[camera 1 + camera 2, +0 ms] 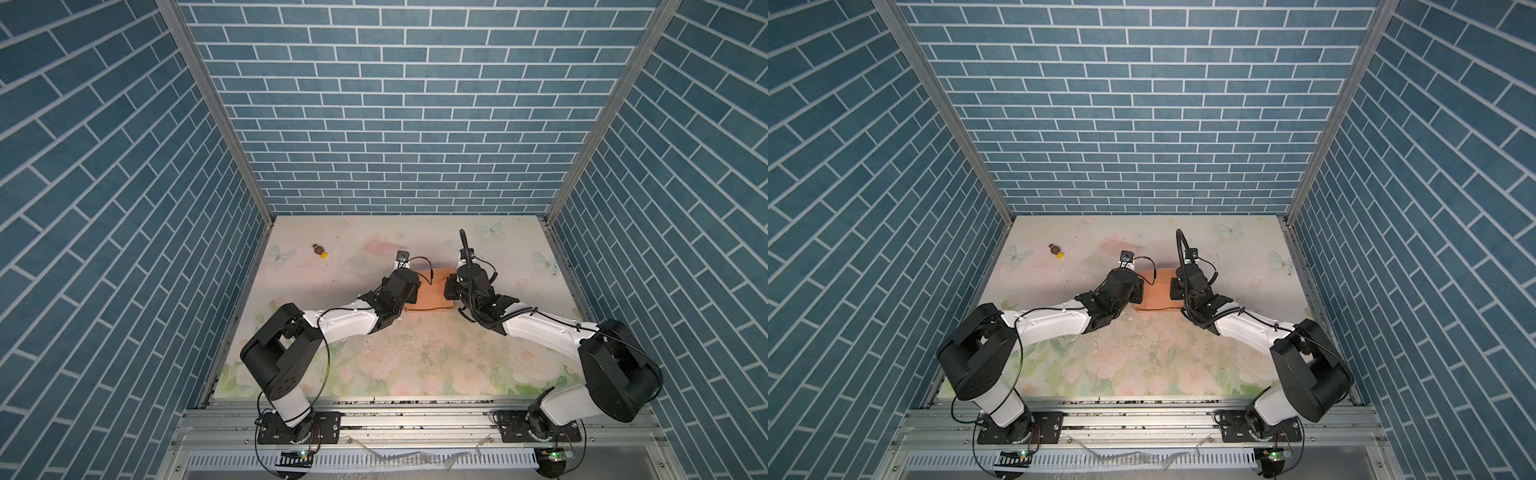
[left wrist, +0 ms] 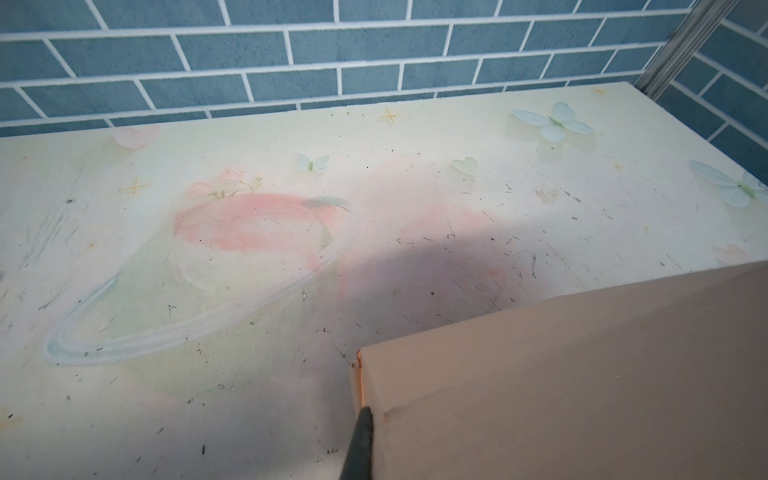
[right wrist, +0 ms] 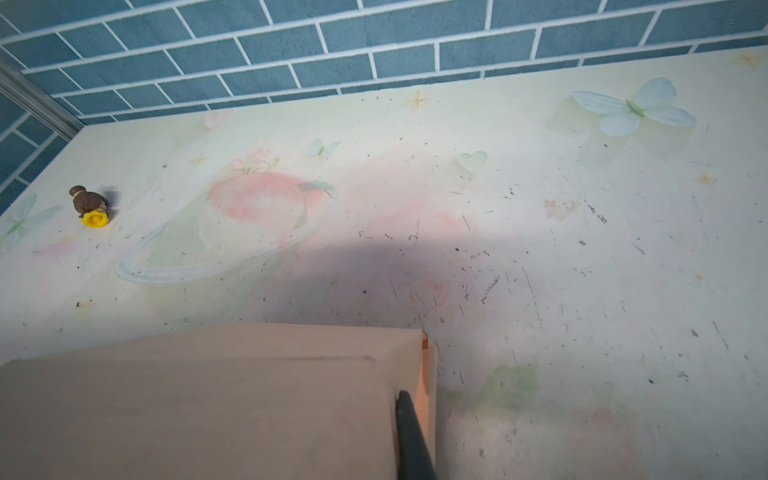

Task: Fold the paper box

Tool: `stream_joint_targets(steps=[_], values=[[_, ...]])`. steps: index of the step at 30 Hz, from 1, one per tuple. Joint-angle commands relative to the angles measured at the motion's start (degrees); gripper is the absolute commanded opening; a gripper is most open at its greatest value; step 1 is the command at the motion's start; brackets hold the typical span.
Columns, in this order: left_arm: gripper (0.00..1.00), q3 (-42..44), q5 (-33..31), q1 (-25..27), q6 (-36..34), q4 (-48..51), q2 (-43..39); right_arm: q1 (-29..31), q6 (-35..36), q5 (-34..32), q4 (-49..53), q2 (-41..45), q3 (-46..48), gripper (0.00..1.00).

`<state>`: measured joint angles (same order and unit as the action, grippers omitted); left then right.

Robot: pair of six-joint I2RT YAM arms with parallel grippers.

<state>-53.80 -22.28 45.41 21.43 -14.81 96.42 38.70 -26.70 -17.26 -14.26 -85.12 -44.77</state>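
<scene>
The peach-orange paper box [image 1: 432, 294] [image 1: 1157, 296] is held up above the middle of the table, between my two grippers. My left gripper [image 1: 417, 291] is at the box's left end. In the left wrist view one dark finger [image 2: 360, 444] presses the outside of the end wall of the box [image 2: 582, 395]; the cardboard hides the other finger. My right gripper [image 1: 448, 289] is at the box's right end. There a dark finger [image 3: 409, 436] sits between the folded-over panel of the box [image 3: 208, 407] and the outer end flap. Both grippers are shut on the cardboard.
A tiny brown-and-yellow object [image 1: 319, 250] [image 3: 90, 207] lies at the far left of the floral table [image 1: 374, 357]. Blue brick walls close the table in at the back and on both sides. An aluminium rail [image 1: 415, 419] with the arm bases runs along the front.
</scene>
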Motion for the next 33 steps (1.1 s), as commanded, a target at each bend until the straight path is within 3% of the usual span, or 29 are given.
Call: stream_joint_targets(steps=[1, 33], values=[[0.00, 2.2, -3.9, 0.0, 0.2, -5.0, -0.6, 0.0, -1.3, -3.1, -5.6, -1.2, 1.9, 0.00], [0.00, 12.0, -9.1, 7.5, 0.0, -24.3, 4.8, 1.9, 3.6, -3.8, -28.7, -1.4, 19.1, 0.00]])
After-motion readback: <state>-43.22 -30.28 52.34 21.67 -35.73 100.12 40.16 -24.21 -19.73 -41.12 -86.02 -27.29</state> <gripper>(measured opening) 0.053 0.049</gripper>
